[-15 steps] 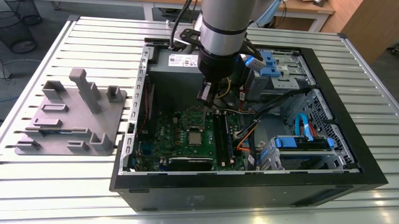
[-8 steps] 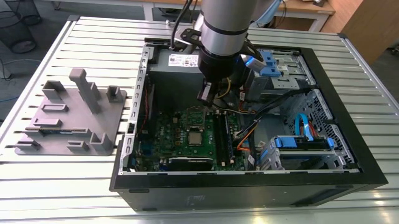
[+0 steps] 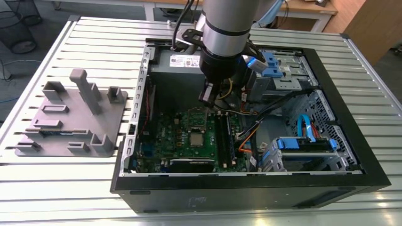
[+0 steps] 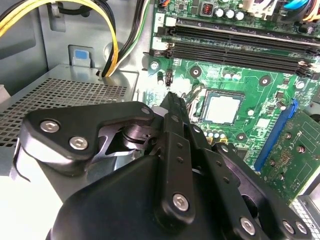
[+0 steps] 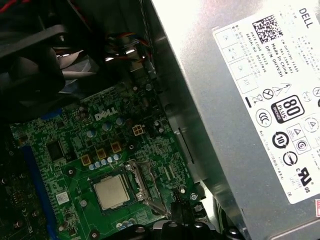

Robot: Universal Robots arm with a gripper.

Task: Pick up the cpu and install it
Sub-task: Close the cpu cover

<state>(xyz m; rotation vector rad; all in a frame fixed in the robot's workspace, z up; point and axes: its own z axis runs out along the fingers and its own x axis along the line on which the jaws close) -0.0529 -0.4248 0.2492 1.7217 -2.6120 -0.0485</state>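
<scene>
The cpu (image 4: 221, 109), a small square with a pale silvery top, lies flat in the socket (image 5: 144, 184). Near it the gripper (image 4: 169, 100) is pressed together, empty.

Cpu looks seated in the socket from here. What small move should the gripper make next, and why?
Probably a short straight lift. The cpu lies flat in the socket, and the gripper hangs low beside the socket's raised metal frame, off the chip. Rising first would likely keep it clear of that frame.
</scene>
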